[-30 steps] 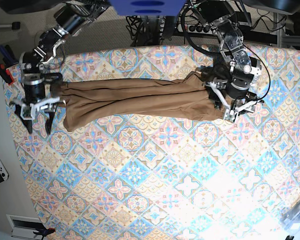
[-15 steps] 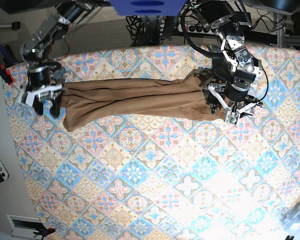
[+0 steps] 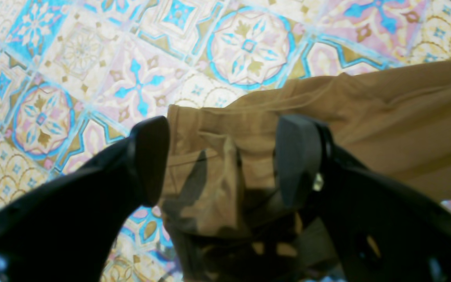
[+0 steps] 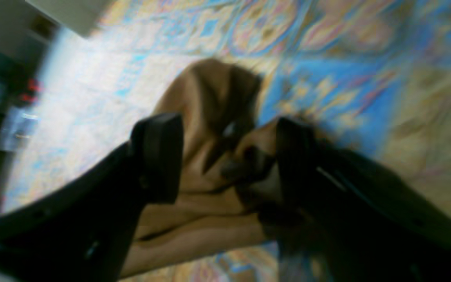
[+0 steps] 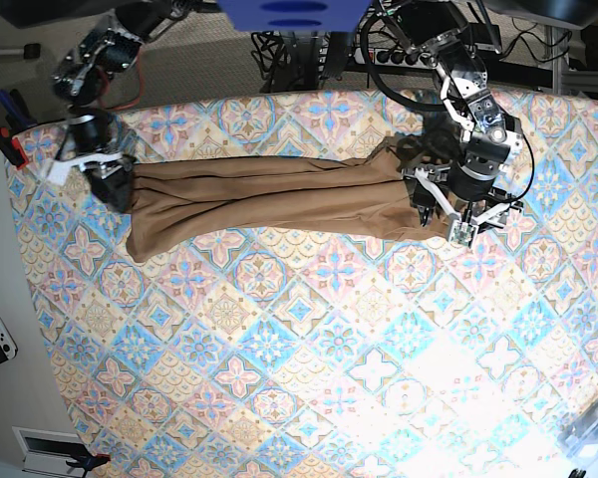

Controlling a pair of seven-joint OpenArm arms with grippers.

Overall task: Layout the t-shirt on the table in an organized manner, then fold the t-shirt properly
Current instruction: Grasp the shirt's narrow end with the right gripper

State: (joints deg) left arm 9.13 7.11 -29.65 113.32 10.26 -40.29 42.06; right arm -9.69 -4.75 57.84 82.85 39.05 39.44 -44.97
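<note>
My right gripper (image 5: 108, 179) has moved up to the t-shirt (image 5: 269, 194) end; my left gripper (image 5: 456, 221) stays. Both are wide, holding nothing. The shirt lies in a long bunch on the surface (image 5: 309, 368). Pinching one layer would twist it.

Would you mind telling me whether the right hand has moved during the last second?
Yes. The right hand went from the table's left edge back toward the robot.

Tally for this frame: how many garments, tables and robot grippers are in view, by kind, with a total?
T-shirt: 1
Table: 1
Grippers: 2, left gripper and right gripper, both with jaws open
Total: 4
</note>
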